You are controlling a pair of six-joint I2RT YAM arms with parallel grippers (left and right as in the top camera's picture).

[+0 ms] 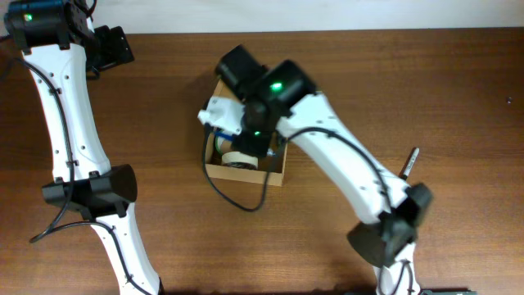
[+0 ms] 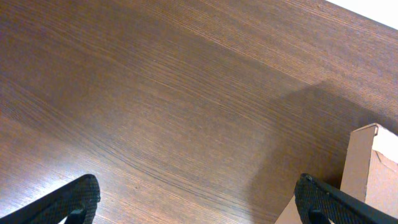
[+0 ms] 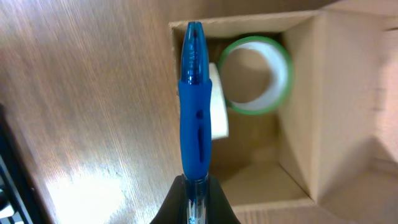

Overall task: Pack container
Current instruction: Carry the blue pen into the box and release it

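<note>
Blue pen (image 3: 193,106) pinched in right gripper (image 3: 195,188), tip over container (image 3: 305,124) rim; green tape roll (image 3: 255,74) inside, 2 o'clock of pen. Left gripper (image 2: 196,196) wide, empty, above table (image 2: 155,93).

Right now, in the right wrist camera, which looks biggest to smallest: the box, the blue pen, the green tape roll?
1. cardboard box
2. blue pen and green tape roll, can't rank: pen longer, roll wider, pen nearest the camera.

Tail of blue pen (image 3: 193,112) buried between right pincer (image 3: 196,198) fingers. White object (image 3: 219,109) beyond pincer, behind pen, mostly hidden, unidentifiable. By left pincer (image 2: 196,191), container (image 2: 364,165) cut off at frame edge.
</note>
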